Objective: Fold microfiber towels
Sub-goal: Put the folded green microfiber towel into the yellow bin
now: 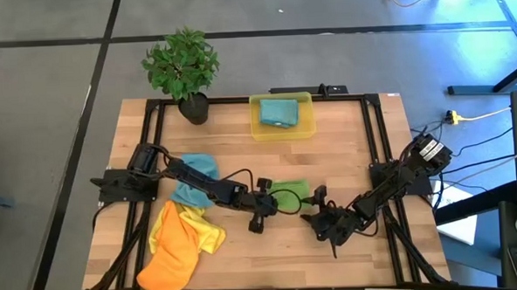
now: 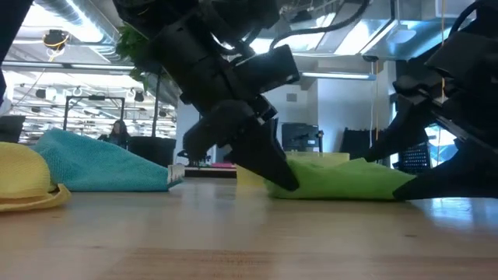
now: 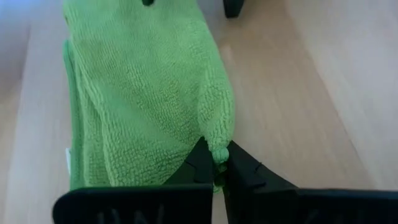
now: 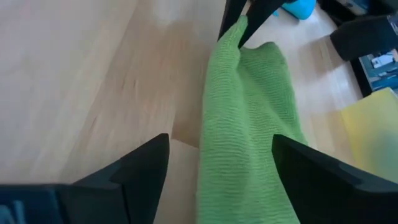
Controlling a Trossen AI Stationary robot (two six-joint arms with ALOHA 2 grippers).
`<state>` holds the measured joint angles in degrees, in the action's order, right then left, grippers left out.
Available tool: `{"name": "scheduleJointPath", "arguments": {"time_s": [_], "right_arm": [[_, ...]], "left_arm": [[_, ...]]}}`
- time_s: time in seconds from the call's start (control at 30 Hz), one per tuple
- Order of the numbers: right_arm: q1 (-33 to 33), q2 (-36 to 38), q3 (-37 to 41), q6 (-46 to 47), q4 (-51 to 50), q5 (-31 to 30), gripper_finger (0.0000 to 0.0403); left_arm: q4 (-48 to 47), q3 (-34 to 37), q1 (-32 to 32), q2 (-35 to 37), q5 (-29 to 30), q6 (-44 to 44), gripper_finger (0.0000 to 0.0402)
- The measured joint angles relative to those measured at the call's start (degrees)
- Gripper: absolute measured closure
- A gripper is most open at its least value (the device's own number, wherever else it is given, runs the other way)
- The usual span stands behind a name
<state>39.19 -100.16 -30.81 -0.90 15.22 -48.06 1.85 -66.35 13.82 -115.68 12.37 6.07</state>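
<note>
Green microfiber towel (image 3: 143, 93): left gripper (image 3: 214, 163) pinches its near corner for folding; right gripper (image 4: 214, 168) spread wide opposite.

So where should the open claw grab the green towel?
Probably the free end of the green towel, coming in low along the table. The towel lies as a long folded strip, the left gripper already pinches its far end, and the right gripper hangs open at the near end, fingers on either side of it.
</note>
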Motion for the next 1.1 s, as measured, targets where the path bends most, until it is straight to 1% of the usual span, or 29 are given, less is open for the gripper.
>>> {"name": "scheduleJointPath", "arguments": {"time_s": [0.17, 0.57, 0.67, 0.77, 0.97, 1.1], "right_arm": [[0.0, 0.1, -0.1, 2.1, -3.0, -0.1, 0.0118], [-0.1, 0.2, -0.3, 3.9, -7.0, -0.6, 0.0118], [0.1, 0.2, -0.3, 4.2, -7.3, -0.7, 0.0125], [0.6, 0.2, -0.3, 4.1, -7.3, -1.1, 0.015], [1.2, 0.2, -0.3, 3.7, -7.4, -1.3, 0.0234], [1.2, 0.2, -0.3, 3.7, -7.4, -1.2, 0.0276]], "left_arm": [[2.0, -0.1, 0.2, 1.1, -0.5, -0.9, 0.0401], [0.9, -0.1, 0.2, 2.6, -1.5, -1.2, 0.0401], [0.6, -0.1, 0.2, 2.8, -1.5, -1.4, 0.0401], [-0.2, -0.1, 0.2, 2.8, -1.5, -1.5, 0.0401], [-0.5, -0.1, 0.2, 2.9, -1.5, -1.5, 0.0401], [-0.7, -0.1, 0.2, 3.2, -1.5, -1.6, 0.0401]]}}
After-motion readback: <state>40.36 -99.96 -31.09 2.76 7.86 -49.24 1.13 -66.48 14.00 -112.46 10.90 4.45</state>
